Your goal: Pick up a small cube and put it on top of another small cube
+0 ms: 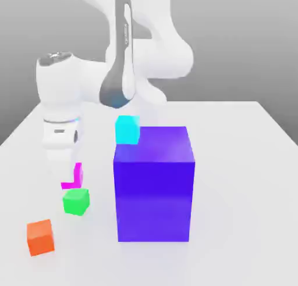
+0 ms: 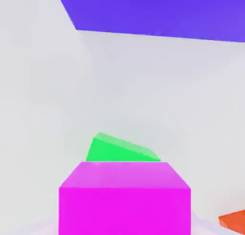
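Note:
The small magenta cube (image 1: pixel 78 173) is partly covered by the white fingers of my gripper (image 1: pixel 69 173), which is shut on it at the exterior view's left. In the hand view the magenta cube (image 2: pixel 124 198) sits close up, with the small green cube (image 2: pixel 119 150) peeking out just beyond its top edge. In the exterior view the green cube (image 1: pixel 76 201) rests on the table directly below the magenta cube in the picture. Whether the two touch I cannot tell.
A big blue-purple block (image 1: pixel 154 183) stands on the white table (image 1: pixel 244 180) to the right of both cubes, also seen as the blue-purple block (image 2: pixel 158 14). A cyan cube (image 1: pixel 127 129) sits on its top face, at the left edge. An orange cube (image 1: pixel 41 237) lies near the front left, the orange cube (image 2: pixel 234 220).

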Controlling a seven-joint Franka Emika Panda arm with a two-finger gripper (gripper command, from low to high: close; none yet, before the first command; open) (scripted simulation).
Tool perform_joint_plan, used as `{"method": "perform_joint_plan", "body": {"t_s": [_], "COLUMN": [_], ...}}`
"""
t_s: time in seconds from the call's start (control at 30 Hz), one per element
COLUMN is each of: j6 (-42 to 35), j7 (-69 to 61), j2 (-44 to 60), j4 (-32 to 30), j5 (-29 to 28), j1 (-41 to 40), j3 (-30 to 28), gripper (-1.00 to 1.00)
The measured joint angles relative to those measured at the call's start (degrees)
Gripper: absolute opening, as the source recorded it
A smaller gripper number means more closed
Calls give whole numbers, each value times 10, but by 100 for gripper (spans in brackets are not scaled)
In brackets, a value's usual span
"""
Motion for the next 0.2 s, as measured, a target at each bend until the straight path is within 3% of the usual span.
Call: {"method": "perform_joint_plan", "body": {"t_s": [0.17,0.2], "j6": [56,61], "j7": [-93,-105], "j2": [67,74], "j4": [1,1], "j5": [134,151], "j1": [23,26], "j3": [16,21], "gripper": [-100,100]}}
